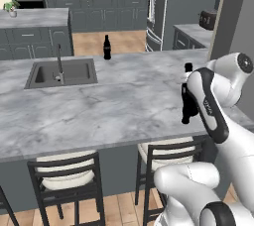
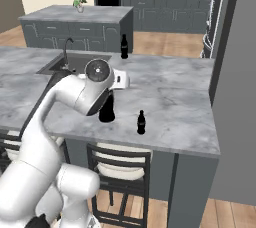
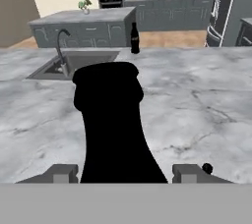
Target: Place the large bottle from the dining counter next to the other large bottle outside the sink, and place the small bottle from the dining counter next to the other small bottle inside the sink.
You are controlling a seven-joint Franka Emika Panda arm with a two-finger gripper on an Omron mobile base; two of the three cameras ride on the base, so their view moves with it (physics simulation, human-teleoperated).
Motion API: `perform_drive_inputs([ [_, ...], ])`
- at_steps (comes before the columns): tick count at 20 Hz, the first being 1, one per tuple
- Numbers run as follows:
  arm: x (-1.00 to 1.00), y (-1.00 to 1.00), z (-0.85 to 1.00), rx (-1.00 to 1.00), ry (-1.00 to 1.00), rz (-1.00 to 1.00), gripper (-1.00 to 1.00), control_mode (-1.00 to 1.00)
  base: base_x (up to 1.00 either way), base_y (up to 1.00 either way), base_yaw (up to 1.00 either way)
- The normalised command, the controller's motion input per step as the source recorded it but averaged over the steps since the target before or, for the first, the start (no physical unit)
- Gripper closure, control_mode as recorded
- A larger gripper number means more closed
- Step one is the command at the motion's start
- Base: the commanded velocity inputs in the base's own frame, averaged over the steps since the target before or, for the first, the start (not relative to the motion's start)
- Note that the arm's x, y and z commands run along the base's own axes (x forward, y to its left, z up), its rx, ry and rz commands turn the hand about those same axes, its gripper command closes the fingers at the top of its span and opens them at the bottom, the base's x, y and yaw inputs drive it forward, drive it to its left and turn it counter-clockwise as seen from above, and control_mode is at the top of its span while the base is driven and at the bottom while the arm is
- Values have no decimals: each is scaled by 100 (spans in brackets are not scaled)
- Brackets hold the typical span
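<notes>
Large bottle, marble dining counter, kitchen

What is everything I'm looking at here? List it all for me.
large bottle: one, black, on the dining counter between the hand's fingers
second large bottle: one, black, at the counter's far edge beside the sink
small bottle: one, black, near the counter's front edge
faucet: one, grey, at the sink rim
chairs: three, dark frames with pale seats, under the counter
plant: one, green, on the far island
hand: one, open around the near large bottle
</notes>
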Motion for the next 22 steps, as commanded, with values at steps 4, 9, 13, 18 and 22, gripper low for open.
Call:
perform_drive_inputs([
  [4,-83,-7,-2,1,-11,18,100,-100,0,0,0],
  [9,-63,-2,-2,0,-14,23,100,-100,0,0,0],
  [13,-44,0,0,0,-25,19,100,-100,0,0,0],
  [18,-2,0,0,0,-2,1,100,-100,0,0,0],
  [22,-1,0,0,0,0,0,100,100,-13,9,2],
])
